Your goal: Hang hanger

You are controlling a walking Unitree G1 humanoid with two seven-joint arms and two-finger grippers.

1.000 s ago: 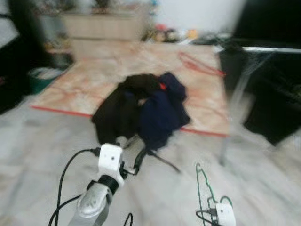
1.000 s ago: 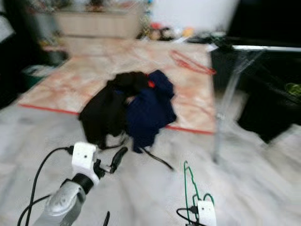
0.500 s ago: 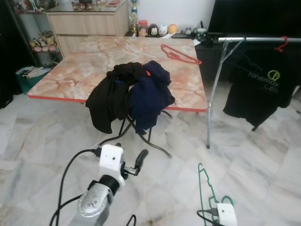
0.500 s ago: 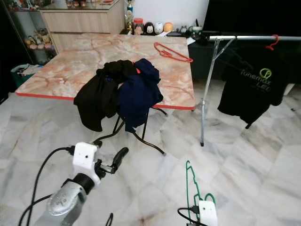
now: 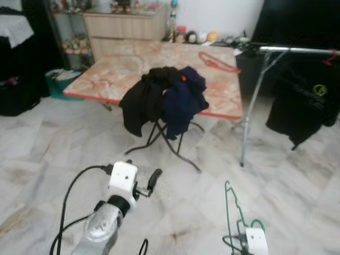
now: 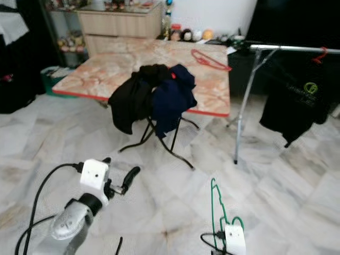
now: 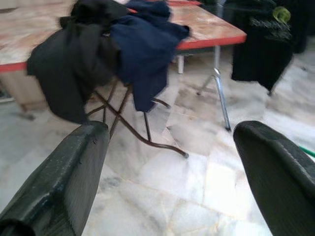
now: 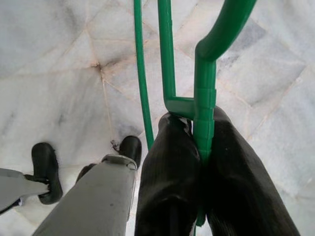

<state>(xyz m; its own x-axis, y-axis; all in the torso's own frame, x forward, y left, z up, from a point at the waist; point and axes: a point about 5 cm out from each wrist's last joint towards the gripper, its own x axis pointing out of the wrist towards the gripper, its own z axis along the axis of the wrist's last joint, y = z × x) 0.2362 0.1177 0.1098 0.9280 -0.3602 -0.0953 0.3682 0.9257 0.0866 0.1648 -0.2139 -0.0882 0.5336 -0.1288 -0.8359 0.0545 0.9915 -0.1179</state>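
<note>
Marble floor point(image 6: 297, 175), open room. Green hanger point(image 8: 197, 93) sits low at the robot's right side, pinched between the pressed-together fingers of the right gripper point(image 8: 203, 147), well apart from the clothes rail point(image 6: 297, 49). Left gripper point(image 7: 167, 162) spread, holding nothing. Risks: grip is on one thin bar, so the hanger may twist or slip in transit; hook may miss the rail or foul the black T-shirt point(image 6: 289, 101); the folding table point(image 6: 212, 93) with piled clothes point(image 6: 151, 95) stands near the route.
</note>
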